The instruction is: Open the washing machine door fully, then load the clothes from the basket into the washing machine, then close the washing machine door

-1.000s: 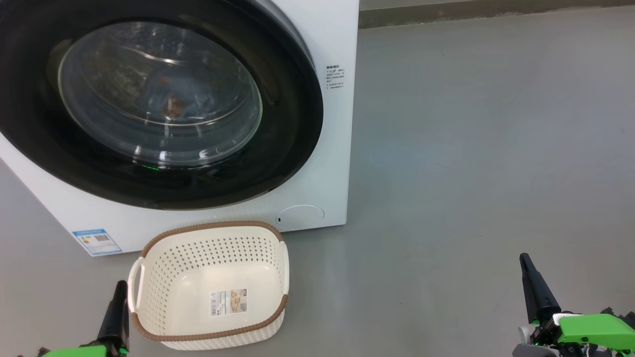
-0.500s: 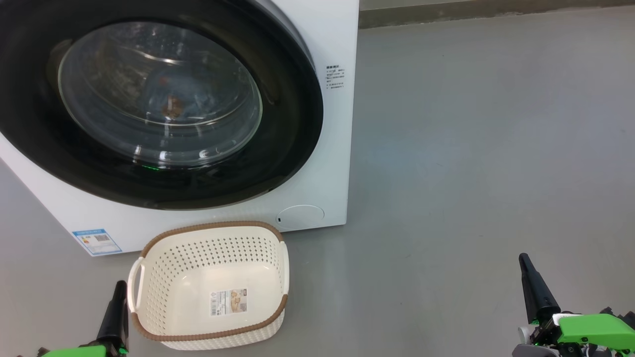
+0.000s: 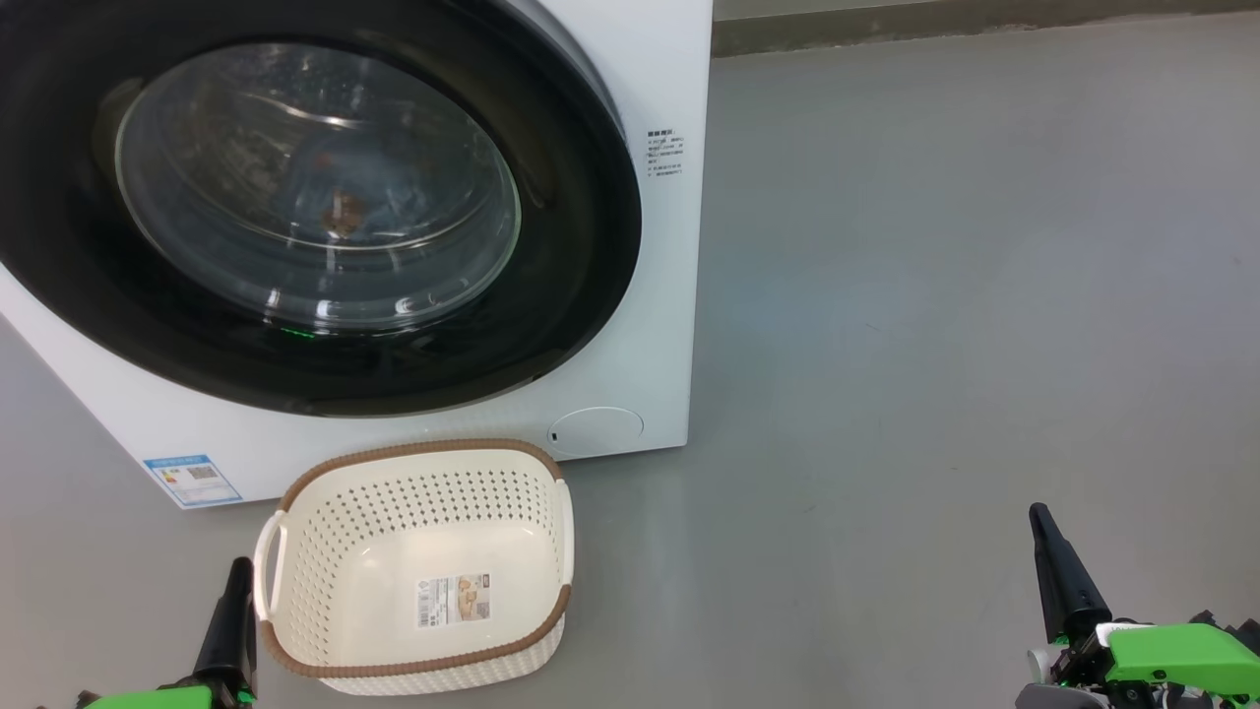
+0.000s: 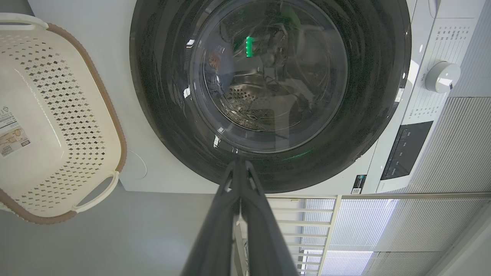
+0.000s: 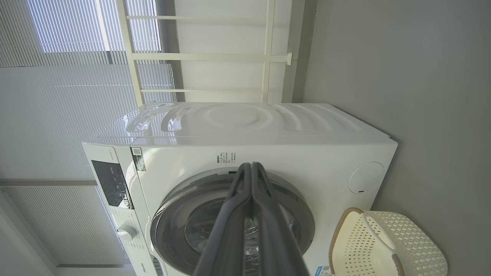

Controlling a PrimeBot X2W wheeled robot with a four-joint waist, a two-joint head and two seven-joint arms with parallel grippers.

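Observation:
The washing machine (image 3: 660, 295) is a white box at upper left, and the washing machine door (image 3: 571, 295), a glossy black ring around bulging glass, lies shut against its front. Through the glass I see the clothes (image 3: 340, 209), light blue with an orange-brown figure, inside the drum. The cream basket (image 3: 423, 449) stands on the floor before the machine, holding just a label sticker. My left gripper (image 3: 239, 564) is shut just left of the basket. My right gripper (image 3: 1039, 510) is shut far to the right. In the left wrist view the left gripper (image 4: 238, 163) points at the door (image 4: 161, 96).
Bare grey floor (image 3: 935, 345) stretches to the right of the machine up to a wall base (image 3: 984, 25). The control panel (image 4: 404, 149) and a white knob (image 4: 441, 76) sit on the machine's front. Window blinds (image 5: 57, 96) and a white railing (image 5: 211, 57) stand behind it.

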